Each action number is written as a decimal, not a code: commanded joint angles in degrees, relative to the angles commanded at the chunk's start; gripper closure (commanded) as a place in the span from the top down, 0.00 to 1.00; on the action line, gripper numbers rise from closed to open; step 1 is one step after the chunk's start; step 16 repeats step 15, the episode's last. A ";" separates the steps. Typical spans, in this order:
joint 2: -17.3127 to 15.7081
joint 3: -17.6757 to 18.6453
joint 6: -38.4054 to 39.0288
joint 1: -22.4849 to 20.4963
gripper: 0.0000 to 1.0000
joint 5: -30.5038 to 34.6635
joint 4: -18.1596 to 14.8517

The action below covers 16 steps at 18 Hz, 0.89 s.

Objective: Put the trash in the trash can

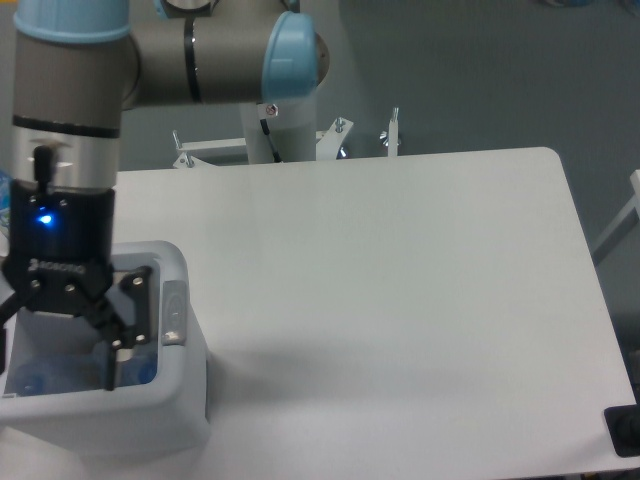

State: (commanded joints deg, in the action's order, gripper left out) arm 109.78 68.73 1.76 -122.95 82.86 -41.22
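Here, gripper (pixel 60 350) spread over trash can (pixel 185 400), "ROBOTIQ" lettering barely legible

One trash can (pixel 178 352), two bottles (pixel 40 376), one pincer (pixel 62 352)

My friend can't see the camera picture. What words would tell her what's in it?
A robot arm's black pincer, its fingers spread open, hangs over a white trash can at the left edge of a white table. Something clear and bluish, probably a plastic bottle, lies inside the can.
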 joint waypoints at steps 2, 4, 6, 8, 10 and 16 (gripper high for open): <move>-0.09 0.35 -0.61 -2.38 1.00 5.70 -0.53; -0.18 1.57 -3.93 -4.13 1.00 11.33 -0.44; -0.44 2.81 -7.89 -6.33 1.00 13.98 -0.61; -0.79 4.82 -13.85 -7.74 1.00 16.00 -2.54; -2.98 7.20 -22.80 -9.50 1.00 19.42 -6.75; -6.41 11.06 -40.67 -13.36 1.00 22.17 -13.97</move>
